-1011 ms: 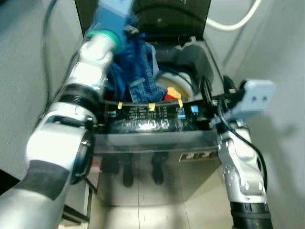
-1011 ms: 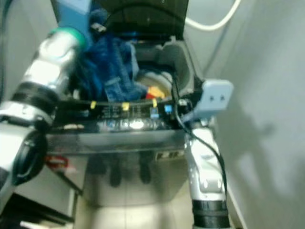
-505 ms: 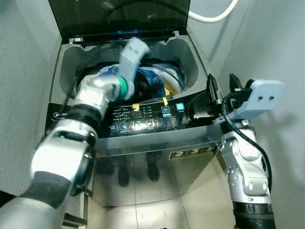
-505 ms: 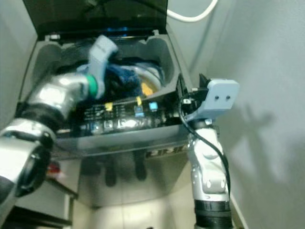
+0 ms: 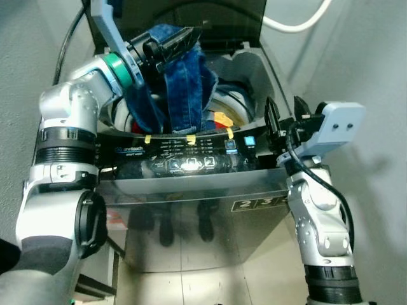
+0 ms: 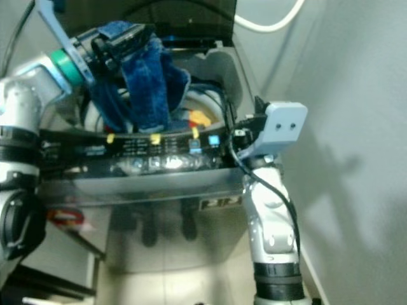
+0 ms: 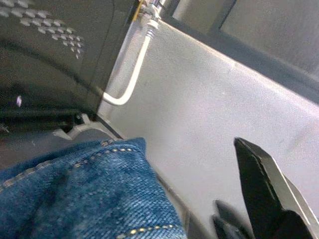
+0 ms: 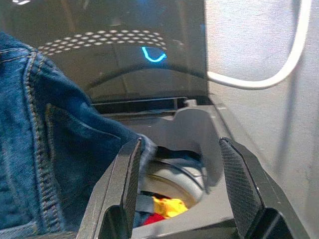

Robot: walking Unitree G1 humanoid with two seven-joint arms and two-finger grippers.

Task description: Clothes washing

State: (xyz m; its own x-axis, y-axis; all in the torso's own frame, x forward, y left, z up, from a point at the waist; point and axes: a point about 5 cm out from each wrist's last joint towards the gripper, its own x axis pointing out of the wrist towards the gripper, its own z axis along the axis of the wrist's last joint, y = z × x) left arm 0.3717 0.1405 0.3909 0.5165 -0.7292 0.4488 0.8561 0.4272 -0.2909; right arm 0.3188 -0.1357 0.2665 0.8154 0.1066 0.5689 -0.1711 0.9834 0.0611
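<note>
Jeans (image 5: pixel 181 82) hang over open washer (image 5: pixel 191 190) drum, lower end draped inside. Left gripper (image 5: pixel 172 44) above drum, fingers open, jeans draped over one finger. Red-yellow cloth (image 5: pixel 220 119) in drum. Right gripper (image 5: pixel 283 117) at washer's right rim, fingers spread wide, holding nothing. White hose (image 5: pixel 299 22) on wall behind.

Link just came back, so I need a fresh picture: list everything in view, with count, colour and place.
Washing machine: one, grey, top-loading, lid up, directly ahead.
Jeans: one pair, blue denim, hanging from the left gripper above the drum.
Clothes in drum: yellow and red pieces, low inside.
Hose: one, white, on the wall behind.
Left gripper: black, open, with the jeans over one finger.
Right gripper: black, open, at the machine's right rim.
</note>
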